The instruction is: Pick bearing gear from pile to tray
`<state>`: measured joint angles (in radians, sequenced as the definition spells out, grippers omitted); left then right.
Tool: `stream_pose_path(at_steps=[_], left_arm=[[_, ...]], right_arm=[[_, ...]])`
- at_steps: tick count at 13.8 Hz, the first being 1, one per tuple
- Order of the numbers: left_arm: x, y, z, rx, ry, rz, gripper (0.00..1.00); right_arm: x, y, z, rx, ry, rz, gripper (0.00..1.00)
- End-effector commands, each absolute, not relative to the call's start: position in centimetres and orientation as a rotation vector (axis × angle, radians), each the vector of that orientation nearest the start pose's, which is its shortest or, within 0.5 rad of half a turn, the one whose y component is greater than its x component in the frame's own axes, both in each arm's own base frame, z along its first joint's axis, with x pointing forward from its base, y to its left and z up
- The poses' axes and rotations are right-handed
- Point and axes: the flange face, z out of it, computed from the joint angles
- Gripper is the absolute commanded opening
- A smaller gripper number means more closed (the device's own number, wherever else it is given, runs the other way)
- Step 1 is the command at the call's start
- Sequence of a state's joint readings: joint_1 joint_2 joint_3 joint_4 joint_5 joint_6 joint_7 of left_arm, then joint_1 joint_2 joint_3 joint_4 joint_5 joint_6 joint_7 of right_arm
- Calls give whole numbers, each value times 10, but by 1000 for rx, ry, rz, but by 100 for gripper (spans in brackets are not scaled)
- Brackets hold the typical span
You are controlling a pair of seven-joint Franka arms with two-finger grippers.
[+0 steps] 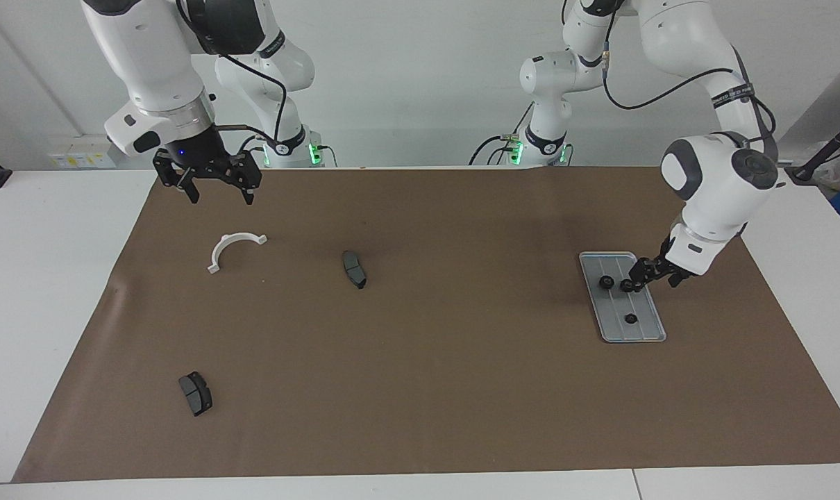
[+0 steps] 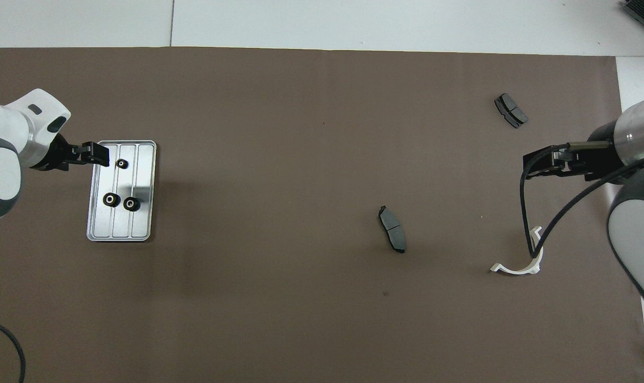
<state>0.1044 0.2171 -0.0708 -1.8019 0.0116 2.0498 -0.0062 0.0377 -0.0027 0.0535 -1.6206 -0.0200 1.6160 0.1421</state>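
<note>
The silver ribbed tray lies at the left arm's end of the brown mat. Three small black gears sit on it: two side by side at the end nearer the robots, one toward the farther end. In the overhead view they show as a pair and a single. My left gripper hangs just above the tray's edge. My right gripper is open, empty and raised above the mat at the right arm's end. No gear shows off the tray.
A white half-ring bracket lies below the right gripper. One dark curved pad lies mid-mat. A second pad lies farther from the robots at the right arm's end.
</note>
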Motion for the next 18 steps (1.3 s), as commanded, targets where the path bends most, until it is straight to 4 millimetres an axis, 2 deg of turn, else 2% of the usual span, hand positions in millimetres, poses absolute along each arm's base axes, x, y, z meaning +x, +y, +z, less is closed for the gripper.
stream_pose_path(at_steps=[1,2,4,5,6,7,11,16,18], left_arm=[[635,6,516,-3160,-45,2,92],[636,-1,531,-3168,-30,60,92],[633,-13,571,-3198,-8,58,93],[629,-15,574,-3207,-6,92,93],[623,-26,583,-3205,26,128,93],[618,-28,593,-3202,34,152,93],[611,-31,613,-3195,70,63,100],[601,-32,593,-3194,60,9,100],[601,-31,595,-3194,52,0,100]], right_arm=[[549,45,608,-3157,50,-17,100],[549,45,608,-3156,50,-17,100],[547,47,609,-3158,42,-10,100],[548,47,608,-3158,45,-12,100],[548,46,608,-3156,47,-10,100],[548,45,609,-3156,50,-12,100],[548,44,608,-3156,57,-10,100],[548,44,608,-3158,57,-10,100],[548,44,608,-3158,59,-5,100]])
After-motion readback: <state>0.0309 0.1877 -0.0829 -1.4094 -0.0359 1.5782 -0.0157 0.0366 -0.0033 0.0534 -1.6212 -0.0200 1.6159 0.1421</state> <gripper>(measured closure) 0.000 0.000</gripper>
